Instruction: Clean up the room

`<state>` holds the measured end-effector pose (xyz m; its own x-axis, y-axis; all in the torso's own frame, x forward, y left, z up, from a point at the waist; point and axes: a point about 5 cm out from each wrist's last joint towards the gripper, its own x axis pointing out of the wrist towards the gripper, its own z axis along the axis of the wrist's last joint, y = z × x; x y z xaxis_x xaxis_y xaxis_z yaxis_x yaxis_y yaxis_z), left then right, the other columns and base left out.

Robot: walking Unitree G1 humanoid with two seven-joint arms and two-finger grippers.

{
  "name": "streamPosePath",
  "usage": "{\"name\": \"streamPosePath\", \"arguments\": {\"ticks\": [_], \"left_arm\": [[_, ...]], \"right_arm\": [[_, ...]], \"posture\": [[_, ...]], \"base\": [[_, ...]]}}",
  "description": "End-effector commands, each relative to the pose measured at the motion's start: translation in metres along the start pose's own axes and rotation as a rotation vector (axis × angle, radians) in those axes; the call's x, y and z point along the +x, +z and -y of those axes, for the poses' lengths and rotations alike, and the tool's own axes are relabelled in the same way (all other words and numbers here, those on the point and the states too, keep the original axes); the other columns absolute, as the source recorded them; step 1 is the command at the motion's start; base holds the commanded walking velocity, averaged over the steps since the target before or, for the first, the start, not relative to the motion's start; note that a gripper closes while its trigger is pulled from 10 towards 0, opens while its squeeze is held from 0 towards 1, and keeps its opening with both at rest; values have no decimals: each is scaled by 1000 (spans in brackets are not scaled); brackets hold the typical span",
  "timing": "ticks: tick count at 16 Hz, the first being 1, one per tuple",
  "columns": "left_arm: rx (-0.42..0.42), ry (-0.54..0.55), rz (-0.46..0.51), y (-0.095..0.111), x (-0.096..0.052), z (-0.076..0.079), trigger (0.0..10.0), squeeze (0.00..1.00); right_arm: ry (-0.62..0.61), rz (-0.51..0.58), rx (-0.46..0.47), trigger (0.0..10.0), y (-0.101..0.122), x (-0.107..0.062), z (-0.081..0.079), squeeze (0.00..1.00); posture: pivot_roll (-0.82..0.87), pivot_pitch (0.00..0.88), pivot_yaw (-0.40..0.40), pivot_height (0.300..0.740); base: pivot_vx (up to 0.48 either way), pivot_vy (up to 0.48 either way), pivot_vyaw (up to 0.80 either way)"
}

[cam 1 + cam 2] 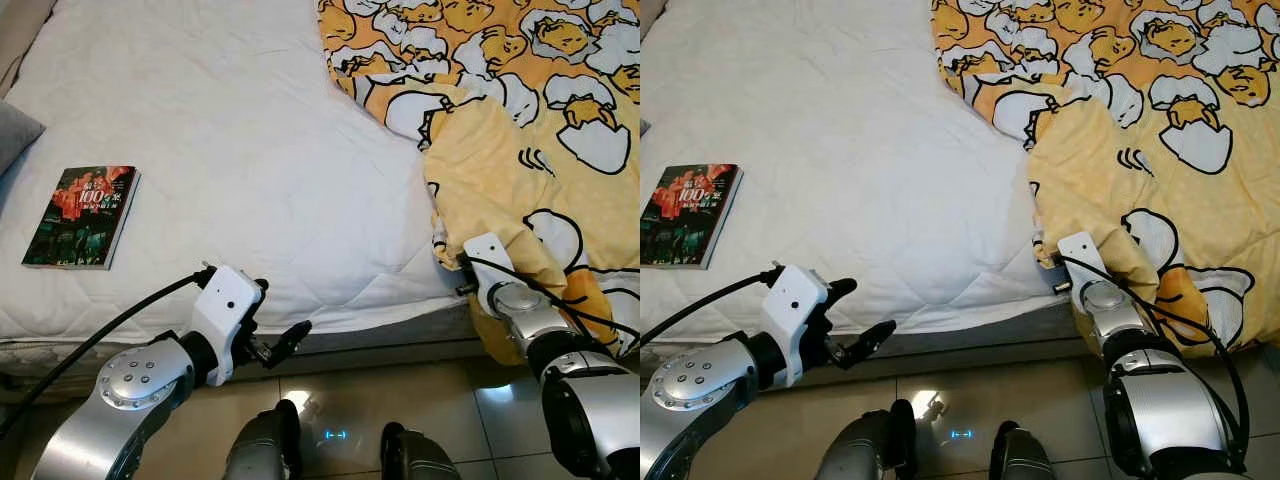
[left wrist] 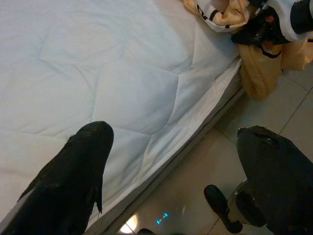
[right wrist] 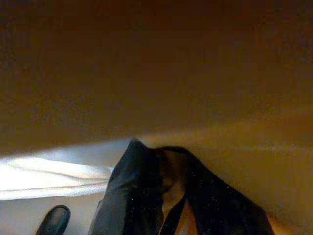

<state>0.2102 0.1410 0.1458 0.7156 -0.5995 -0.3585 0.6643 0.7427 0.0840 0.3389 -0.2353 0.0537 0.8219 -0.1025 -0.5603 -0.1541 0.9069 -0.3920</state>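
Right gripper holding yellow blanket

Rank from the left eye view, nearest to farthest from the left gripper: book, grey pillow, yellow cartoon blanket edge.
From the left gripper, jaws open, at the mattress's near edge:
1. Yellow cartoon-print blanket, hanging edge to the robot's right, where the right gripper is holding the fabric.
2. Red-and-dark cover book, flat on the white quilted mattress, to the left.
3. Grey pillow, far left edge.

Bed with white quilted cover. Book lies flat at nine o'clock; yellow cartoon-print blanket covers the two o'clock area, draping over the near edge.
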Motion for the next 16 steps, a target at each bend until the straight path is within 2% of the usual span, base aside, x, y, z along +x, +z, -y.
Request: {"name": "streamPosePath", "arguments": {"ticks": [1,7,9,10,12,13,16], "left_arm": [[11,-21,-7,-1,-1,3,10000,1000],[19,-24,3,-1,9,0,10000,1000],[16,-14,7,-4,12,-2,10000,1000],[9,-9,8,-7,14,-2,10000,1000],[-5,-4,12,-9,14,-1,10000,1000],[-15,-1,15,-12,15,1,10000,1000],[-20,3,18,-15,15,2,10000,1000]], "right_arm": [[15,-37,15,0,-11,-1,-4,0],[43,25,86,0,1,0,1,0],[109,53,101,0,5,-1,-4,0],[173,72,111,0,6,-1,-9,0],[227,90,120,0,7,-1,-13,0],[339,106,126,0,4,-4,-20,0],[575,148,130,0,-4,-12,-33,0]], "posture": [[169,252,62,740],[134,200,36,740],[99,158,30,740],[81,143,28,740],[73,138,27,740],[46,106,26,740],[34,98,37,740]], "base": [[0,0,0],[0,0,0],[0,0,0],[0,0,0],[0,0,0],[0,0,0],[0,0,0]]}}
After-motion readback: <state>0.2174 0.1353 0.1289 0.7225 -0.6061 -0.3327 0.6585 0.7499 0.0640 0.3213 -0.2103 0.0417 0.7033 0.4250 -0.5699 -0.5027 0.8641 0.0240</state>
